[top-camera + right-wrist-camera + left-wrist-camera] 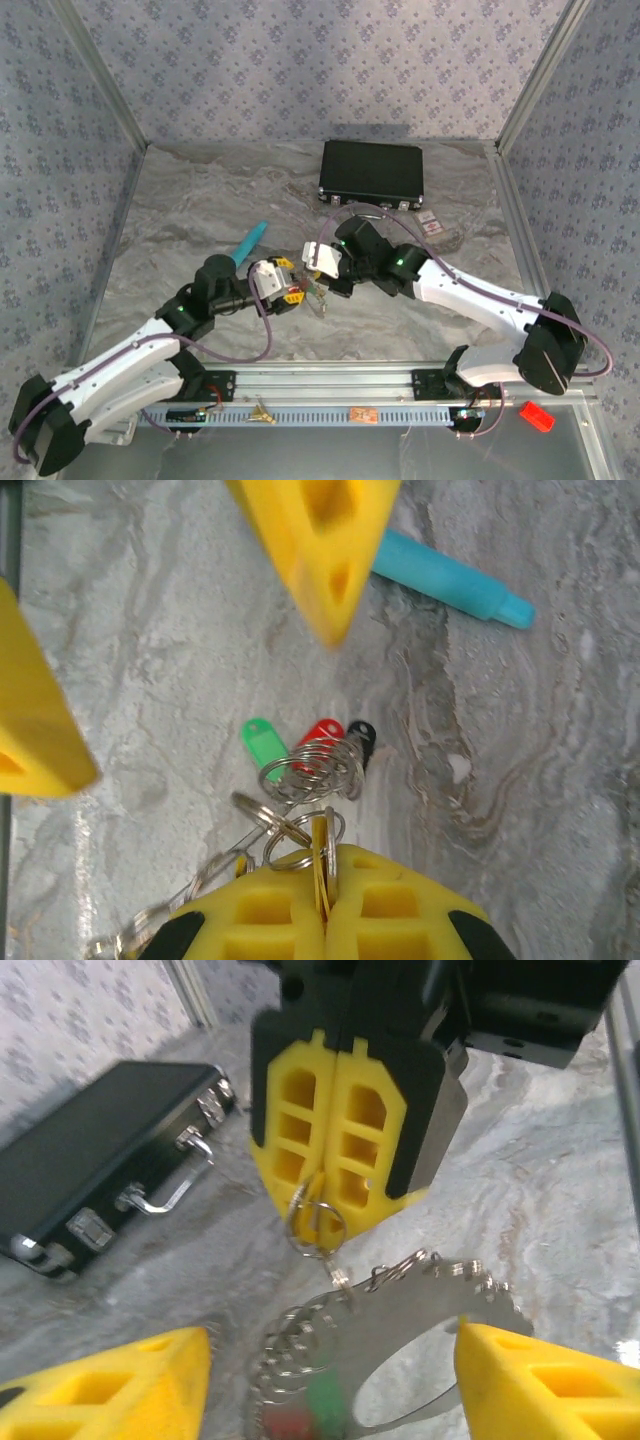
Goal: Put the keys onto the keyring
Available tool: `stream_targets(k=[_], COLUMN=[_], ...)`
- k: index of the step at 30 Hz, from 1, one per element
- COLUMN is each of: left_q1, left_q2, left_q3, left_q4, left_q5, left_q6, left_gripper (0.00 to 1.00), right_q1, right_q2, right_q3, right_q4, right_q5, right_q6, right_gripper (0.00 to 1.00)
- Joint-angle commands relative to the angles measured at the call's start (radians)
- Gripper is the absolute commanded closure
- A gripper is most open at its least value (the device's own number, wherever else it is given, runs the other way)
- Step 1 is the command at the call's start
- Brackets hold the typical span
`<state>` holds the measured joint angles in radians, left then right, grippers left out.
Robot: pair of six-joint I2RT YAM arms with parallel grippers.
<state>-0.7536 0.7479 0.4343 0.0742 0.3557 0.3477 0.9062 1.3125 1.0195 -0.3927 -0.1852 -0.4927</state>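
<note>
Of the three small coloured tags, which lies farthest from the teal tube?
The green tag, leftmost in the right wrist view; the red tag and black tag lie nearer the teal tube.

The keyring [310, 768] is shiny metal, the key [320, 868] brassy metal, the tool fingers [265, 917] matt yellow plastic.
</note>
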Motion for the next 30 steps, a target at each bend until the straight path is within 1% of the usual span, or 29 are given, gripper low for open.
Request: stream_targets(k=[1, 3, 4, 7, 9, 10, 12, 16, 18, 22, 25, 26, 30], left_q1=[-0.002, -0.002, 0.000, 0.000, 0.003, 0.007, 0.015, 0.036, 0.056, 0.103, 0.138, 0.146, 0.168], left_q2=[-0.086, -0.144, -0.170, -0.248, -0.295, -0.315, -0.369, -0.458, -0.477, -0.447, -0.395, -0.376, -0.303], left_q3=[-0.029, -0.049, -0.055, -0.059, -0.048, -0.043, -0.029, -0.008, -0.010, -0.016, -0.006, -0.004, -0.002], left_q4=[0.051, 0.072, 0.079, 0.091, 0.078, 0.064, 0.014, -0.064, -0.070, -0.069, -0.067, -0.062, -0.014], left_q5=[-0.098, -0.196, -0.248, -0.461, -0.614, -0.667, -0.757, -0.886, -0.912, -0.912, -0.892, -0.885, -0.873], left_q6=[-0.061, -0.090, -0.097, -0.128, -0.153, -0.165, -0.191, -0.216, -0.232, -0.285, -0.321, -0.330, -0.356], left_gripper=[0.25, 0.16, 0.15, 0.11, 0.08, 0.07, 0.04, 0.01, 0.01, 0.01, 0.00, 0.01, 0.01], right_q1=[0.009, 0.018, 0.024, 0.048, 0.069, 0.077, 0.097, 0.112, 0.107, 0.089, 0.063, 0.053, 0.028], right_q2=[-0.015, 0.000, 0.009, 0.052, 0.092, 0.110, 0.153, 0.211, 0.245, 0.290, 0.294, 0.292, 0.284], right_q3=[0.061, 0.085, 0.095, 0.148, 0.204, 0.221, 0.259, 0.280, 0.275, 0.227, 0.182, 0.139, 0.066], right_q4=[-0.058, -0.056, -0.049, -0.010, 0.036, 0.062, 0.122, 0.267, 0.307, 0.295, 0.252, 0.231, 0.142], right_q5=[0.073, 0.064, 0.055, 0.013, -0.025, -0.043, -0.091, -0.114, -0.095, -0.046, -0.002, 0.017, 0.121], right_q6=[-0.026, -0.029, -0.030, -0.026, -0.013, -0.001, 0.033, 0.127, 0.154, 0.155, 0.139, 0.128, 0.078], right_gripper=[1.00, 1.00, 1.00, 1.00, 1.00, 1.00, 1.00, 1.00, 1.00, 1.00, 1.00, 1.00, 1.00])
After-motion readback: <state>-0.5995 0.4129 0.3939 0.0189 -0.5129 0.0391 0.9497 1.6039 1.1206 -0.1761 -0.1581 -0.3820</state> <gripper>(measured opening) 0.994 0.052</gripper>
